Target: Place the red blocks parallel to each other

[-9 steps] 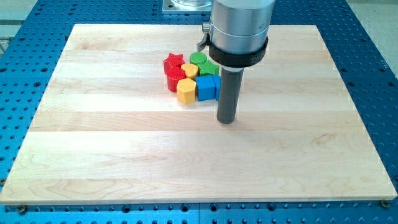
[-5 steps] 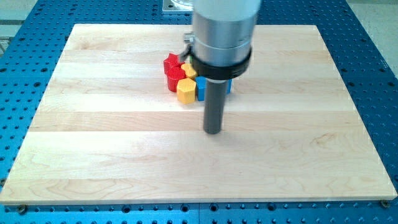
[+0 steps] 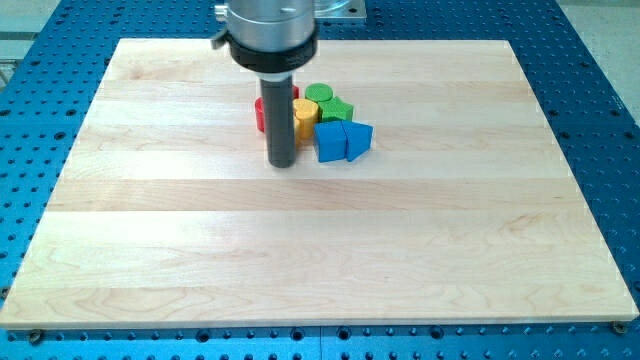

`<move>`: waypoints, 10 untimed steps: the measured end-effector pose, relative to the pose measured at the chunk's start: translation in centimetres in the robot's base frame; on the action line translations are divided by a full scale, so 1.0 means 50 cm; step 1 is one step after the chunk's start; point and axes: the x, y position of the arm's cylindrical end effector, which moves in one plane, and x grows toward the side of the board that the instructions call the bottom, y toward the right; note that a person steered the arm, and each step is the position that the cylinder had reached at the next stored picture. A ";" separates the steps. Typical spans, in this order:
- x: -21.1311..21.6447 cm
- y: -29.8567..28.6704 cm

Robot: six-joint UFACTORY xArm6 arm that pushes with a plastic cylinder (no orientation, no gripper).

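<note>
My tip [image 3: 283, 163] rests on the wooden board [image 3: 150, 250], at the view's lower-left corner of the block cluster; there is no hand here to be open or closed, only a plain dark rod [image 3: 281, 125] that grips nothing. The rod stands in front of the cluster's left part and hides much of it. The red blocks [image 3: 260, 113] show only as slivers beside the rod, one strip on its left and a small bit near its upper right, so I cannot tell their shapes or how they lie. A yellow block [image 3: 305, 117] peeks out just right of the rod. Behind it sit a green cylinder [image 3: 318, 94] and a second green block [image 3: 337, 109]. A blue cube [image 3: 328, 141] and a blue triangular block [image 3: 358, 139] touch each other at the cluster's right
</note>
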 end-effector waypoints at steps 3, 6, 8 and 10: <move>-0.222 -0.022; -0.283 0.148; -0.211 0.289; -0.160 0.271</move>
